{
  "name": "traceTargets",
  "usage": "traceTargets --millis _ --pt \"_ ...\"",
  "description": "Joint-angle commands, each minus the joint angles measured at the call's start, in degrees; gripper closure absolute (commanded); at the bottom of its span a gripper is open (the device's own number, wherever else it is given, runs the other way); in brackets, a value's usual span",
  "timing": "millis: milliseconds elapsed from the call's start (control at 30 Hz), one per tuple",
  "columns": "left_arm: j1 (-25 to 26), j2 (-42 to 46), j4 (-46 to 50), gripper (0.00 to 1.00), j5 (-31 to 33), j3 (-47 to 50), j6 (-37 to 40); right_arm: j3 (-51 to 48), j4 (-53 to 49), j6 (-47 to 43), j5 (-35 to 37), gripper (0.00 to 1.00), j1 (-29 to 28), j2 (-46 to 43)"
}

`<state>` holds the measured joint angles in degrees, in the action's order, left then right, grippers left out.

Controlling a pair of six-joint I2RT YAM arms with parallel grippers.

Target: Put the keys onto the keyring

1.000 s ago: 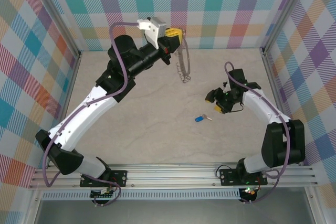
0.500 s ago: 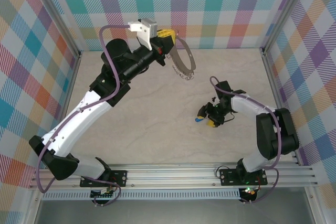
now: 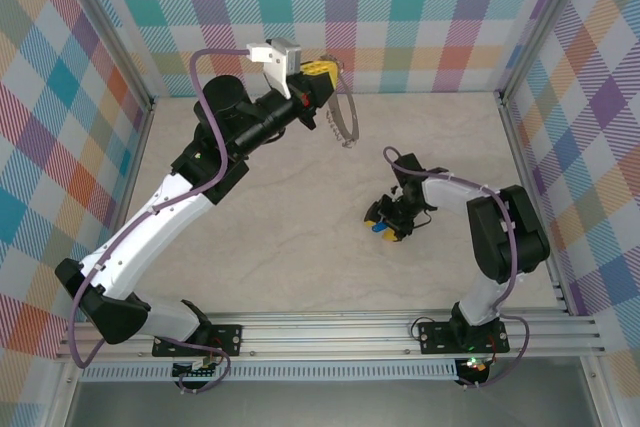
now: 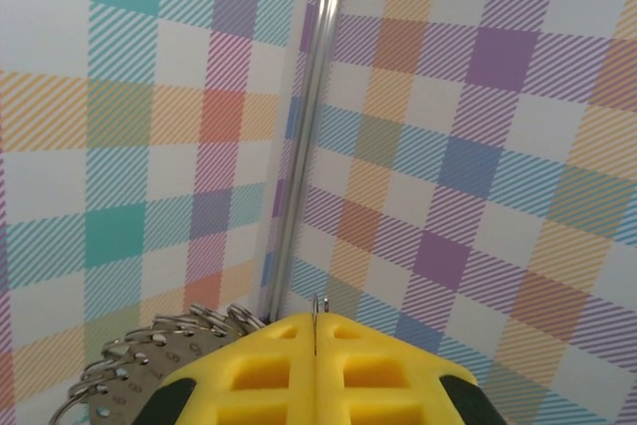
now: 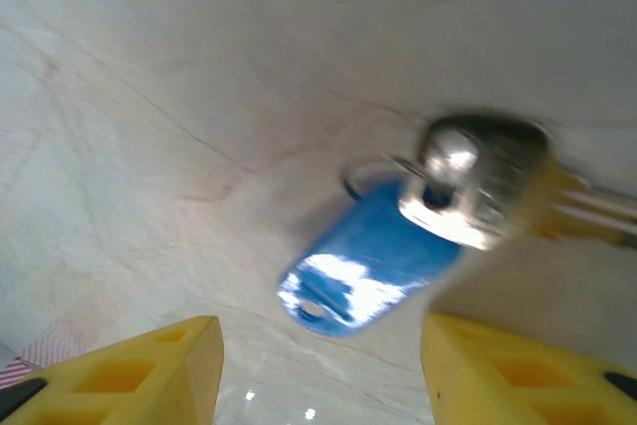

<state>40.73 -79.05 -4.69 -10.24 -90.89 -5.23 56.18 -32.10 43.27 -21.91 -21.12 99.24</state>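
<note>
Plaid walls box in a pale table (image 3: pixel 280 247), and from where I stand the two arms seem to be splitting the job. The left gripper (image 3: pixel 320 79) is raised off the table with its yellow fingers pressed shut on the ring (image 3: pixel 347 119). The thin wire is pinched right at their tips and the hoop with its links hangs free below them, I'd guess so its rim is offered out in the open. The right gripper (image 3: pixel 386 224) is down at the surface with its jaws moderately apart. The key (image 5: pixel 363 276) lies flat on the table between its fingers (image 5: pixel 149 370) and just ahead of them, touching neither. Its blue head points back toward the gripper, and the blurred silver end lies farther out. That straddle looks like the set-up for a pinch on the head. The key sits well apart from the ring.
</note>
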Motion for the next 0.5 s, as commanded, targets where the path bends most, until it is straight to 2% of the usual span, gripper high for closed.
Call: traceTargets --millis 0,267,467 --pt "0.54 -0.48 -4.23 1.00 -3.62 -1.08 -1.66 3.53 1.09 1.54 0.04 0.46 -0.85 2.50" --pt "0.58 -1.29 -3.49 1.00 -2.90 -2.09 -1.71 14.27 4.97 2.00 -1.94 0.46 -2.62 9.28" --pt "0.51 -0.93 -2.97 1.00 -2.79 -2.01 -1.80 17.25 3.05 -0.71 0.68 0.46 -2.53 8.25"
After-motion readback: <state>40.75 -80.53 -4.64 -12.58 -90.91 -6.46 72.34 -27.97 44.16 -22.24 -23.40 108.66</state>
